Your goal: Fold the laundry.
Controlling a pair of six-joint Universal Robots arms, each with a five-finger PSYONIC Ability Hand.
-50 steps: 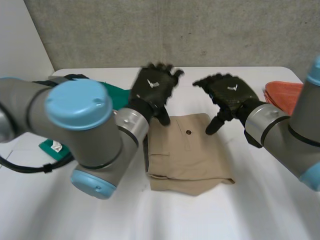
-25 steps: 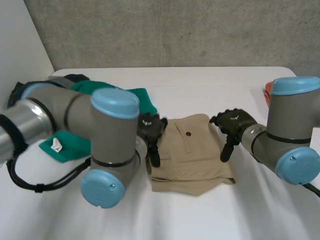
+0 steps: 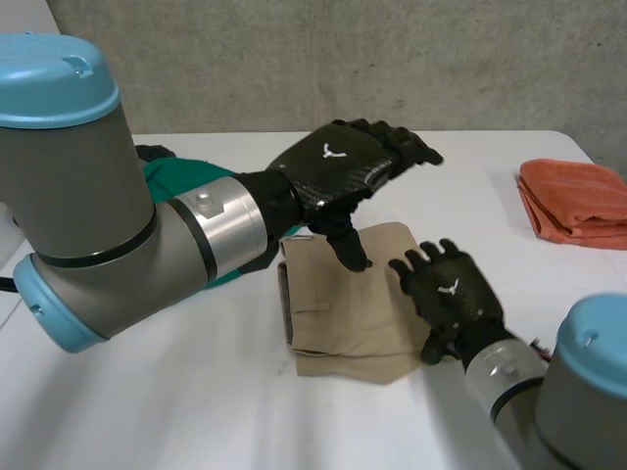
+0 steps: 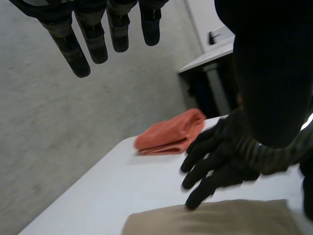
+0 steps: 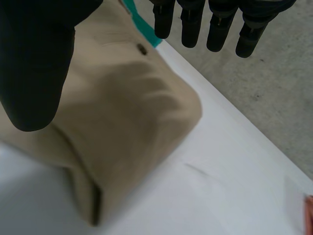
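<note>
- As both hands sit over the white table (image 3: 196,411), count is: 1 tan garment, 1 green cloth, 1 orange towel, 2 hands.
- Tan garment (image 3: 358,313): mid-table, looks like trousers or shorts, folded to a rough rectangle.
  - Several layers stacked, their edges visible on the side toward the left arm.
  - Near edge uneven, lower layer pokes out in a blunt point.
  - Dark button (image 5: 143,48) on top layer, w/ a stitched seam below it.
  - Right wrist view: cloth humps up, soft creases, not pressed flat.
- Green cloth (image 3: 171,176): behind the left arm, just beside the garment's far-left corner, mostly hidden.
- Orange towel (image 3: 573,201): folded, at the table's right side, well apart from the garment.
- Left hand (image 3: 338,171): above the garment's far part, fingers (image 4: 93,34) straight and spread wide, holding nothing. Thumb points down at the button area; contact unclear.
- Right hand (image 3: 451,299): at the garment's right edge, palm down, fingers (image 5: 220,24) straight and splayed, nothing gripped. Can't tell if it presses the cloth.
</note>
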